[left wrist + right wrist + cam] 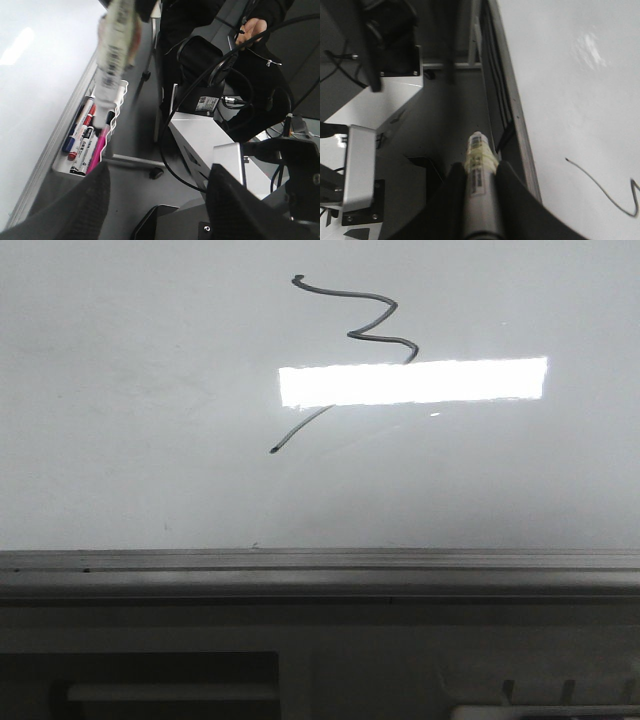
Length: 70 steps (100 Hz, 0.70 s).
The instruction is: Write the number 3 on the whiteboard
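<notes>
The whiteboard (150, 440) fills most of the front view, with its grey edge rail (320, 570) along the bottom. The number 3 (350, 335) is a thin dark angular stroke with a long slanting tail, partly washed out by a bright reflection. Its tail end also shows in the right wrist view (600, 187). My right gripper (480, 166) is shut on a marker (477, 145), held off the board beside the rail. That marker shows blurred in the left wrist view (115, 45). My left gripper (159, 172) is open and empty, away from the board (35, 75). Neither gripper shows in the front view.
A white wire tray (121, 100) fixed to the board's rail holds several markers, one pink (97, 150). The silver robot base (200, 135) with black cables stands close by. A person's hand (255, 27) shows at the back.
</notes>
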Tool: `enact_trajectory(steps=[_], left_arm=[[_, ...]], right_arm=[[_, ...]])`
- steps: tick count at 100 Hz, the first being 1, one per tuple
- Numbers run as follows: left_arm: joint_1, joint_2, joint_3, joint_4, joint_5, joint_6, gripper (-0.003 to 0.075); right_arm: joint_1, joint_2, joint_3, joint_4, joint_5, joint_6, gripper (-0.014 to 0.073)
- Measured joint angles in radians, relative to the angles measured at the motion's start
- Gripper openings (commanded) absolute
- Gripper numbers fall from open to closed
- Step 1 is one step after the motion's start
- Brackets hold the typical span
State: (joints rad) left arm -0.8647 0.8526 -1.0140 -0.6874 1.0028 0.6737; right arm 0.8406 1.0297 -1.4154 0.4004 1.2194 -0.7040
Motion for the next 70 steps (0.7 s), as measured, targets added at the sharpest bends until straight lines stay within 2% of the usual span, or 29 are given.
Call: enact_trajectory(steps=[11,38,70], left_arm=[[0.000,0.045,-0.027,-0.016,0.007,0.012,0.0365],[0.000,0.092,-0.053,-0.121,0.011,0.118,0.0352],[0.000,0.153,-0.053,-0.169,0.010,0.124,0.0351]], right_arm=[[0.000,0.000,0.000,0.041,0.000,-0.061,-0.0051],[0.000,0.000,0.000,0.109,0.036,-0.096,-0.0051],[0.000,0.000,0.000,0.202,0.046,-0.166,-0.0051]])
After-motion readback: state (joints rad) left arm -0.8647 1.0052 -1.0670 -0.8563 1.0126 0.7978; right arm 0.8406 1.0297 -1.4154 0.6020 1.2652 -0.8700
